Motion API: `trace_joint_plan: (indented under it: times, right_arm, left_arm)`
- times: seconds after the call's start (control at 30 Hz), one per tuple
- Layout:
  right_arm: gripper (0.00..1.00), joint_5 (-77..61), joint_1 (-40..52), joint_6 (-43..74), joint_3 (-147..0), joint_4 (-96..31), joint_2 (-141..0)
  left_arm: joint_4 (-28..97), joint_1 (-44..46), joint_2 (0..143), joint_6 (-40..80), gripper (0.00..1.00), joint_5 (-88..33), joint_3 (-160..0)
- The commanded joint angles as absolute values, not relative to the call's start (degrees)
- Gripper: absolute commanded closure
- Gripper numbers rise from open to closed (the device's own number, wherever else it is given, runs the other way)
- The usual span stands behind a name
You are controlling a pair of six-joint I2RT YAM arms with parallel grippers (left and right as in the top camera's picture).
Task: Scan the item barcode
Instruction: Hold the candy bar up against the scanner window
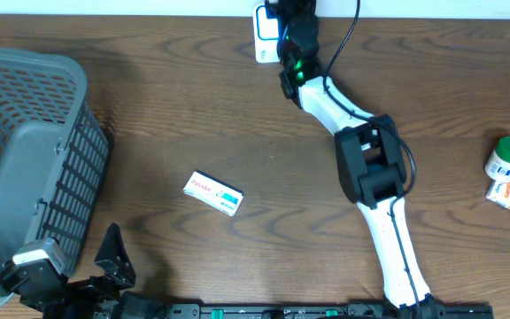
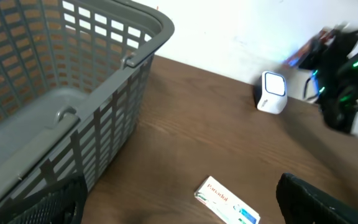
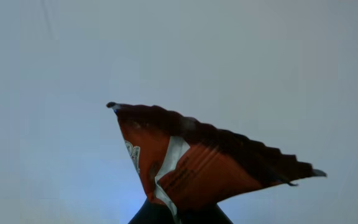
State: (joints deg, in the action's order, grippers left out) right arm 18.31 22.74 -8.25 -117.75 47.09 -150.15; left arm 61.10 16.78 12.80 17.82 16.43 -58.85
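Overhead: basket (image 1: 25,133) cut off by the left edge. Top centre, scanner (image 1: 262,40) half hidden behind the right arm (image 1: 326,97). Small print on box (image 1: 212,192) mid-frame is too tiny to read. Right wrist view: wrapper (image 3: 197,168) cut off by the bottom edge, lettering blurred. Left wrist view: right arm smeared, upper right.
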Motion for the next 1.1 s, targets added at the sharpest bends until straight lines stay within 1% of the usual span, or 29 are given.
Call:
trace_joint_plan:
  times: [0.0,0.17,0.37,0.67,0.87,1.07]
  right_arm:
    - [0.99,15.8,23.3,-8.6,-118.7,46.0,-154.1]
    - [0.99,15.8,25.9,-8.8,-118.7,42.3,-154.4]
    - [0.99,16.5,28.9,-13.3,-118.7,38.3,-154.4]
    - [0.99,23.8,29.7,-18.5,-118.7,42.2,-152.9]
    - [0.99,23.9,29.3,-18.5,-118.7,40.6,-145.7]
    - [0.99,27.7,28.1,-18.5,-118.7,26.5,-132.9]
  left_arm:
    - [60.9,16.8,12.8,17.9,0.03,16.1,-59.0]
    - [60.8,16.8,12.8,17.9,0.03,16.1,-59.0]
    - [60.8,16.8,12.8,17.9,0.03,16.1,-59.0]
    - [60.9,16.8,12.8,17.9,0.03,16.1,-59.0]
    - [60.9,16.8,12.8,17.9,0.03,16.1,-59.0]
    - [60.9,16.8,12.8,17.9,0.03,16.1,-59.0]
